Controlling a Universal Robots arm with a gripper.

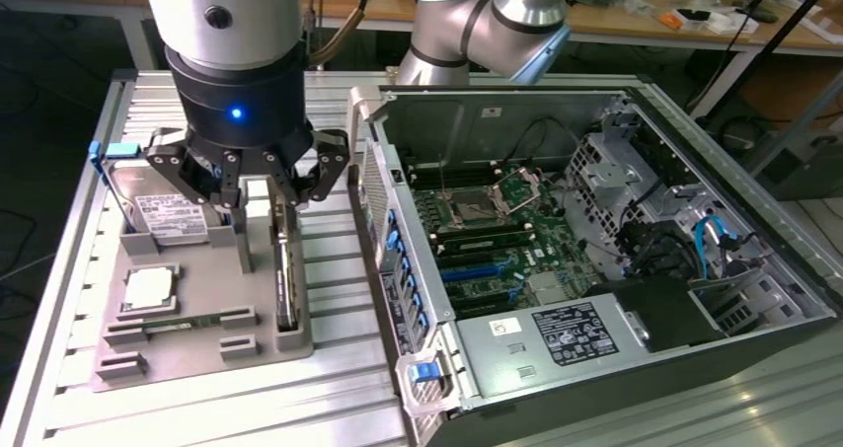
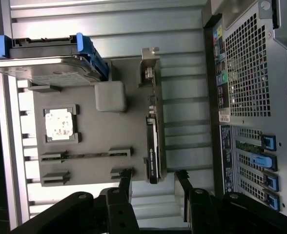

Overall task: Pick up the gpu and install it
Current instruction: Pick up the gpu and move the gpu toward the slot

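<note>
Grey plastic holder tray (image 1: 197, 334) on the slatted metal counter (image 1: 330, 398), with the open computer case (image 1: 633, 102) beside it on the exterior view's right. The gpu (image 1: 282, 279) stood edge-on in the slot along the tray's side nearest the case. Its silvery bracket (image 2: 150, 61) was at the end next to the hard drive (image 1: 165, 210). The card was seated and not yet lifted. The gripper (image 1: 251, 186) hung above the tray and touched nothing. In the wrist view its jaws were apart, and the line of the card ran between the two fingers (image 2: 125, 178).

Probable hazards: the card offered only a narrow top edge, so a descent slightly off that line could have set one finger down on the edge or on the slot wall. A hold taken far toward one end would likely have tilted the card and made it bind in the slot. The raised grey block (image 2: 109, 96) and the hard drive stood close on one side, leaving that finger little room.
</note>
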